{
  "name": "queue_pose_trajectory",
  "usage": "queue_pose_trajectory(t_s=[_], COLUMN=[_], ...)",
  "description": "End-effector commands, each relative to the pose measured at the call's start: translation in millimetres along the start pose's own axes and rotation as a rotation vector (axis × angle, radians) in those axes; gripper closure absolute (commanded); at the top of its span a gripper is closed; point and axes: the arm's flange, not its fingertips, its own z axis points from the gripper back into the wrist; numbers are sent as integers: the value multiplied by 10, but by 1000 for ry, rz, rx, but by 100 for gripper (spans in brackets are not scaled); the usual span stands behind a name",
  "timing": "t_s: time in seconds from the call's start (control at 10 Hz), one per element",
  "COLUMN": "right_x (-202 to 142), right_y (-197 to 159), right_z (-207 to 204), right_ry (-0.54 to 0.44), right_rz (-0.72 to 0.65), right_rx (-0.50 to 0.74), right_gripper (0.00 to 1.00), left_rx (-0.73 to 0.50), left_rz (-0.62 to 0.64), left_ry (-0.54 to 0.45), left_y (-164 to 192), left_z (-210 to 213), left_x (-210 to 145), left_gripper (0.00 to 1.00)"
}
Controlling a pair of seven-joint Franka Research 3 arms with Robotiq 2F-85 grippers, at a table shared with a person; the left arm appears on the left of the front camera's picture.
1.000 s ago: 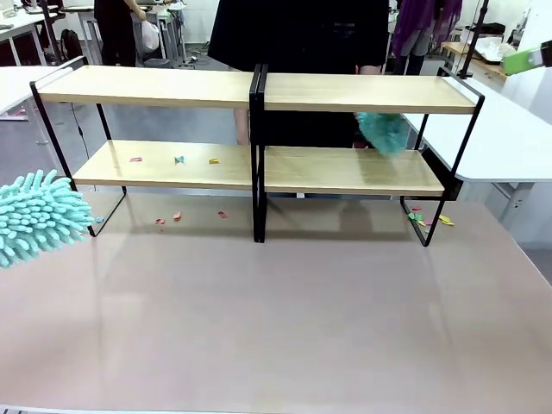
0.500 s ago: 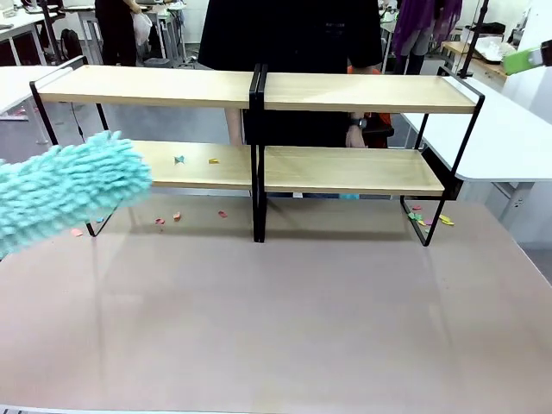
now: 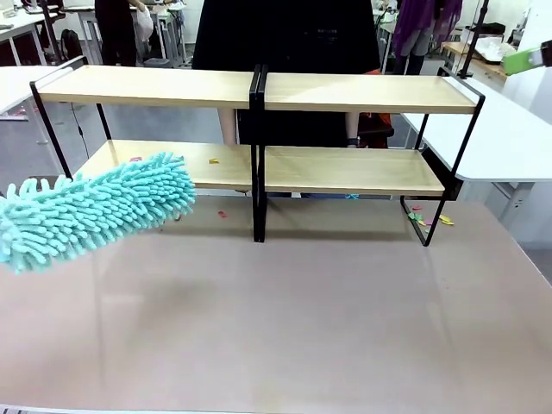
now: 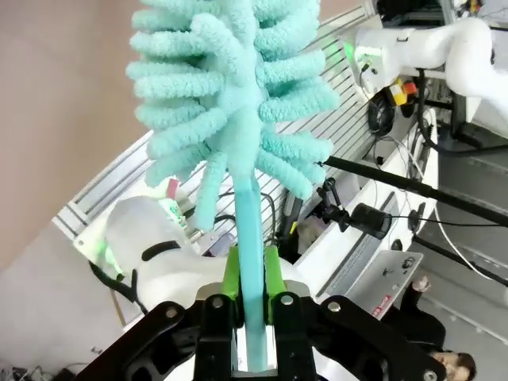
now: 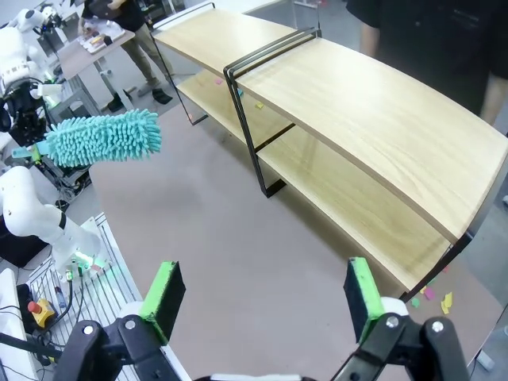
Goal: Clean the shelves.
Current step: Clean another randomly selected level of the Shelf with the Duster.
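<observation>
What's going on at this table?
The left gripper is shut on the handle of a teal fluffy duster, whose head hangs in front of the left rack's lower board; contact is unclear. Coloured paper scraps lie on that board and on the table. The right gripper hangs open above the table. A person in black stands behind the shelves.

Duster (image 3: pixel 95 211) handle past the front view's left edge

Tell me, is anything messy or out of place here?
Yes. Little coloured scraps litter the lower board of the left shelf. More lie on the table under it and at the foot of the right shelf. They look like mess waiting to be swept.
</observation>
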Motion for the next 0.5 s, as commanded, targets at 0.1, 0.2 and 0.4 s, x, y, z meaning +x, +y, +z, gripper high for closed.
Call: queue_pose_trajectory(t_s=[0.1, 0.2, 0.4], right_x=[6, 6, 6], right_y=[4, 4, 4], right_z=[2, 2, 2], right_ry=[-4, -4, -4], right_rz=[2, 2, 2], right_rx=[1, 1, 1], right_gripper=[0, 0, 0], left_rx=[71, 64, 117], left_rz=[56, 37, 90], left_ry=[-147, -150, -126], left_y=[-165, -246, -334], left_z=[-65, -75, -122], left_x=[313, 583, 1287], left_gripper=[87, 87, 87])
